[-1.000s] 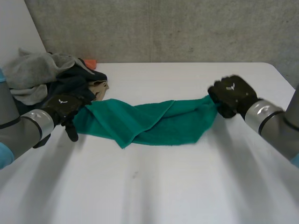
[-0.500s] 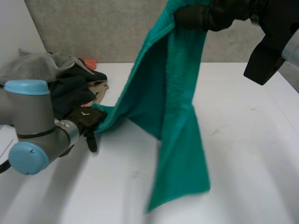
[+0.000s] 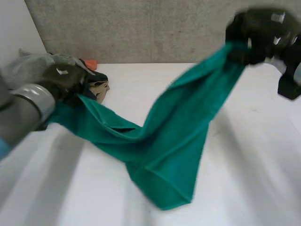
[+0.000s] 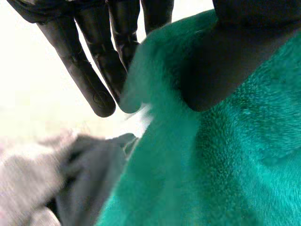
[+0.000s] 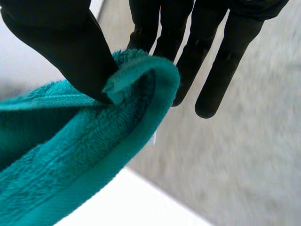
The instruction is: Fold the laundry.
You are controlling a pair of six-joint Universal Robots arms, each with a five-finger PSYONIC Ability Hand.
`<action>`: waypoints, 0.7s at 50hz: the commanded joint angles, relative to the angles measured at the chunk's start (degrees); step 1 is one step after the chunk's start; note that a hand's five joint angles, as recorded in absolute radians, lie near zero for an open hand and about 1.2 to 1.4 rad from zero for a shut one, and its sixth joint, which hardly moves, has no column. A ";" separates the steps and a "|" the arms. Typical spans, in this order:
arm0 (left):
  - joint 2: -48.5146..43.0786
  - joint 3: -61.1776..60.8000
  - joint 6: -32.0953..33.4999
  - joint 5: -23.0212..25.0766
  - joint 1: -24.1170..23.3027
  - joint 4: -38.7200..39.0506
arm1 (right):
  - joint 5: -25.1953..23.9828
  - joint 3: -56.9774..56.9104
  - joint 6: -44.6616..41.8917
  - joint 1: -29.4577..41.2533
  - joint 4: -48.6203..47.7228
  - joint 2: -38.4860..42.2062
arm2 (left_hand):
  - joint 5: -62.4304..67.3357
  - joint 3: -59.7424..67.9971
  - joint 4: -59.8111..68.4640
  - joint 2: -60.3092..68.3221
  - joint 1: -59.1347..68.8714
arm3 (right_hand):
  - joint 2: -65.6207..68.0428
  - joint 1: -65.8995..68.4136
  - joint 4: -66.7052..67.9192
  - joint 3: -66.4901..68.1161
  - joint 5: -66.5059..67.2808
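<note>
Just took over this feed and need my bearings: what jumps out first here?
The green towel is strung between both hands: the right hand pinches one end high at the far right, the left hand pinches the other low at the left. Its middle sags toward the white table, and a pile of grey and dark clothes lies behind the left hand.

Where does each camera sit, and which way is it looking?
Head view: behind, between the arms, looking down at the table; left hand and right hand hold the green towel up.
Left wrist view: along the left palm, pinching towel above the clothes pile.
Right wrist view: along the right palm, pinching the towel's edge.
All share the towel.
</note>
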 commanded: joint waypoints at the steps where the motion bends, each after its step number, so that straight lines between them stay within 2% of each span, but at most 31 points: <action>1: 4.38 0.52 3.09 8.26 3.64 -8.13 | 0.11 4.03 -23.44 -1.77 5.85 12.14 | 14.15 12.16 11.53 11.82 14.34 | 12.83 15.49 11.59 12.58 13.36; 2: 1.67 1.65 3.44 8.44 3.99 -10.23 | 0.99 3.07 -27.47 -1.59 7.60 15.38 | 14.15 12.16 11.53 11.82 14.34 | 12.83 15.49 11.59 12.58 13.36; 5: -5.35 5.95 4.40 7.30 4.08 -13.67 | 3.36 0.44 -31.28 -0.19 10.76 21.71 | 14.15 12.16 11.53 11.82 14.34 | 12.83 15.49 11.59 12.58 13.36; 8: -11.61 10.26 5.55 5.46 3.99 -15.61 | 5.74 -2.21 -30.24 1.13 11.39 25.50 | 14.15 12.16 11.53 11.82 14.34 | 12.83 15.49 11.59 12.58 13.36; 12: -21.80 19.13 6.60 0.37 3.55 -18.42 | 8.20 -5.73 -27.43 2.19 9.11 29.29 | 14.15 12.16 11.53 11.82 14.34 | 12.83 15.49 11.59 12.58 13.36; 16: -26.47 24.06 6.34 -2.19 3.29 -19.13 | 9.52 -7.84 -25.05 2.89 4.55 31.75 | 14.15 12.16 11.53 11.82 14.34 | 12.83 15.49 11.59 12.58 13.36; 20: -27.01 25.48 5.64 -3.95 2.85 -18.78 | 11.71 -7.93 -24.08 3.68 2.17 32.37 | 11.83 9.85 9.22 9.51 12.02 | 12.83 15.49 11.59 12.58 13.36; 22: -26.40 24.61 5.20 -4.92 2.93 -18.25 | 12.51 -7.75 -23.82 3.86 1.64 32.28 | 4.62 2.63 2.01 2.29 4.81 | 12.83 15.49 11.59 12.58 13.36; 24: -24.74 22.25 4.94 -6.32 2.93 -16.77 | 12.95 -6.88 -23.90 4.03 0.94 31.93 | -8.63 -10.61 -11.24 -10.96 -8.44 | 12.83 15.49 11.59 12.58 13.36; 28: -21.22 16.72 5.72 -8.17 2.76 -12.64 | 12.95 -5.56 -24.34 4.47 -0.03 30.88 | -15.58 -17.56 -18.19 -17.90 -15.39 | 12.83 15.49 11.59 12.58 13.36; 35: -14.37 5.20 11.86 -11.77 3.02 -3.86 | 13.21 -4.32 -26.71 5.35 -0.47 29.38 | -17.46 -19.44 -20.07 -19.79 -17.27 | 12.83 15.49 11.59 12.58 13.36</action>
